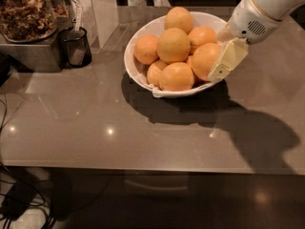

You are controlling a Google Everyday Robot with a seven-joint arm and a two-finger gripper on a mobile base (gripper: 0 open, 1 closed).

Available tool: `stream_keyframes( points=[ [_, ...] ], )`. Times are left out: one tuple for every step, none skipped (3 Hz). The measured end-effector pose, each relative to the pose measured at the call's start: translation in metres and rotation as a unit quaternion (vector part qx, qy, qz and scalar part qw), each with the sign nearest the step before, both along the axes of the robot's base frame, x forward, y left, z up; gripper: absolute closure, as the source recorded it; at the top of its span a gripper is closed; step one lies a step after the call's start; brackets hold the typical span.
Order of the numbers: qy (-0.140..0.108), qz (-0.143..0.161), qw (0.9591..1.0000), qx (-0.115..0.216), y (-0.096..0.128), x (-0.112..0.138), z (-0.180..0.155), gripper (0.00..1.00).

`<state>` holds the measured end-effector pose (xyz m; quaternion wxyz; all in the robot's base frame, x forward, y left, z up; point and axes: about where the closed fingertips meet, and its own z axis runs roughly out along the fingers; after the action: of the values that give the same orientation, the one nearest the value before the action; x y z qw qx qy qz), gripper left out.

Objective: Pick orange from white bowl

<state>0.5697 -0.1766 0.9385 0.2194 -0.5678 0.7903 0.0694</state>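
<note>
— Fingers (229,57): clenched or released?

— Cannot tell. Only one pale yellow slab shows, slanting down across the right rim of the white bowl (135,74), with its tip low against that side. The gripper (217,75) hangs there under a white arm housing (252,19) that extends to the bowl's upper right.

— And the orange?

— The orange (174,45) sits on top of the heap at the bowl's middle, apart from the gripper. Another orange (204,60) on the bowl's right side lies just beside the yellow slab. Whether they touch, I cannot tell.

— Anything else?

— A small dark cup (75,47) stands left of the bowl on the grey table (86,128). The bowl's shadow (190,109) falls in front of it.
</note>
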Motion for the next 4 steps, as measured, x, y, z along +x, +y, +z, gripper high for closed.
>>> stream_keyframes(
  points=[
    [0.000,0.000,1.0000,0.000,0.0000,0.0000,0.0000,0.42],
    [0.000,0.000,1.0000,0.000,0.0000,0.0000,0.0000,0.65],
    [0.000,0.000,1.0000,0.000,0.0000,0.0000,0.0000,0.87],
    [0.000,0.001,1.0000,0.001,0.0007,0.0002,0.0000,1.00]
  ],
)
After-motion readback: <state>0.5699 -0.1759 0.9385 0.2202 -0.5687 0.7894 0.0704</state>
